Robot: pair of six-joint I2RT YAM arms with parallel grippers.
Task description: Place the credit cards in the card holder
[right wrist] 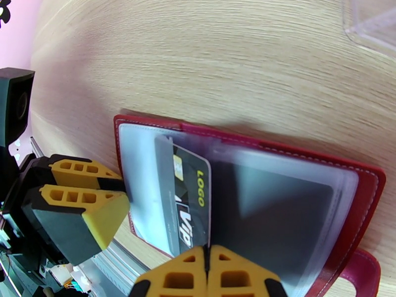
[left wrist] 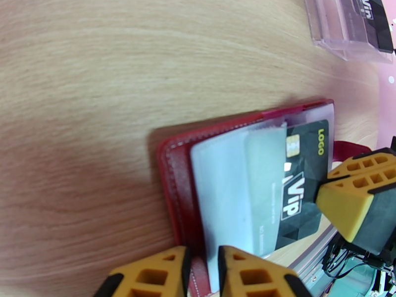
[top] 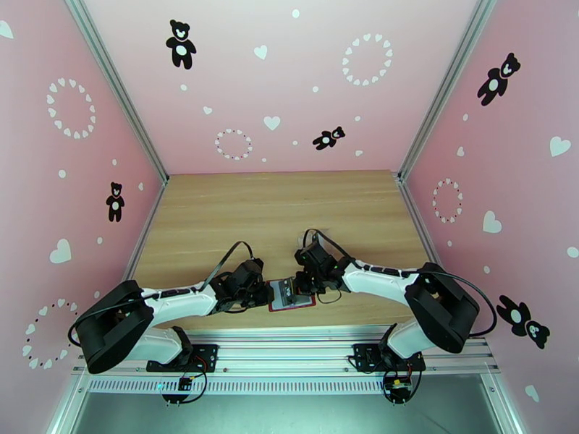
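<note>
Right fingers (right wrist: 173, 275) pinch card (right wrist: 193, 194), left fingers (left wrist: 252, 275) clamp wallet (left wrist: 171, 194).

Robot test booth: pink bear-print walls (top: 289, 81), aluminium frame (top: 117, 84).

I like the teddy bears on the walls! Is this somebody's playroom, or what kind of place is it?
Probably a robot practice booth, not a playroom. Two robot arms are bolted to a metal rail beside a wooden table, and the pink walls sit in a metal frame.
</note>
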